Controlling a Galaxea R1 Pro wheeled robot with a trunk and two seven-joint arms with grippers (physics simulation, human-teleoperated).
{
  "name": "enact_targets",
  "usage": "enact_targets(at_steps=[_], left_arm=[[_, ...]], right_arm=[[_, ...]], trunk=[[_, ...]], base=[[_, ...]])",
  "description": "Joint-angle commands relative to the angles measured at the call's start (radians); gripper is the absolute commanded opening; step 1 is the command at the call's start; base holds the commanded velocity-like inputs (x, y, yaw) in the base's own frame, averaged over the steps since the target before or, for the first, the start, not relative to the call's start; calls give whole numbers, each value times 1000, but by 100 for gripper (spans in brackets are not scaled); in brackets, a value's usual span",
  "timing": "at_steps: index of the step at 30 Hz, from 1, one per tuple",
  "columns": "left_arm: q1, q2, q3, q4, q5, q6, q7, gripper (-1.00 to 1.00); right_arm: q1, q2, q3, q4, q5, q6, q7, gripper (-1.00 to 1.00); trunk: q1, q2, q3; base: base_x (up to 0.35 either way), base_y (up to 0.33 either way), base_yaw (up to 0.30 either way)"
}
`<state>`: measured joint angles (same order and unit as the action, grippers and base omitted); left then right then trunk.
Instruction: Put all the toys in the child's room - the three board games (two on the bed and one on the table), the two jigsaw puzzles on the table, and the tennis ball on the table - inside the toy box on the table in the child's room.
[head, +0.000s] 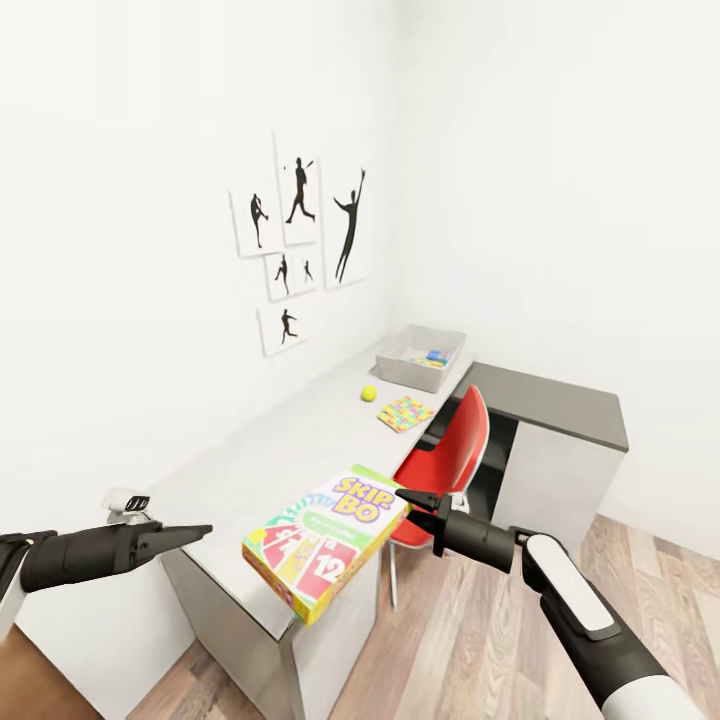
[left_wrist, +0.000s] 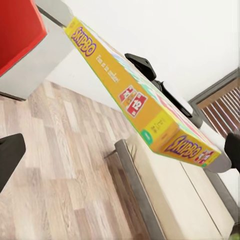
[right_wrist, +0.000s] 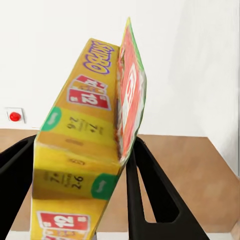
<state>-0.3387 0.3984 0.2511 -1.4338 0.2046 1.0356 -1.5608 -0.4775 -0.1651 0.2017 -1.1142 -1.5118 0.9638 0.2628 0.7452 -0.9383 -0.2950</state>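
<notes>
My right gripper (head: 415, 505) is shut on the edge of the SKIP-BO board game (head: 325, 545), a yellow, red and white box held tilted over the near end of the table (head: 290, 450). In the right wrist view the box (right_wrist: 95, 130) sits between both black fingers. My left gripper (head: 195, 532) hangs open and empty to the left of the box. At the table's far end stands the light-grey toy box (head: 415, 375) with a small colourful flat item inside. In front of it lie the tennis ball (head: 369, 393) and one jigsaw puzzle (head: 405, 412). The bed (left_wrist: 175, 200) appears in the left wrist view.
A red chair (head: 455, 450) is tucked against the table's right side, beside the lower dark-grey section (head: 545, 400). A small white device (head: 127, 502) sits on my left gripper. Silhouette posters (head: 300, 240) hang on the wall. Wooden floor (head: 470, 640) lies to the right.
</notes>
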Motion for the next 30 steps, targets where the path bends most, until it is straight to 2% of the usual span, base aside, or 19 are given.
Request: enact_targets(at_steps=[1,12,30], left_arm=[[0,0,0,0,-1,11,-4,100],[0,0,-1,0,1,11,-4,100],[0,0,0,0,1,11,-4,100]], right_arm=[[-1,-1,1,1,2,1,10,-100],[0,-7,-14,1,2,0,10,-100],[0,-7,-16,-1,2,-7,9,-100]], trunk=[[0,-1,0],[0,-1,8],[0,-1,9]], base=[[0,0,-225],[0,0,-199],[0,-33,-11]])
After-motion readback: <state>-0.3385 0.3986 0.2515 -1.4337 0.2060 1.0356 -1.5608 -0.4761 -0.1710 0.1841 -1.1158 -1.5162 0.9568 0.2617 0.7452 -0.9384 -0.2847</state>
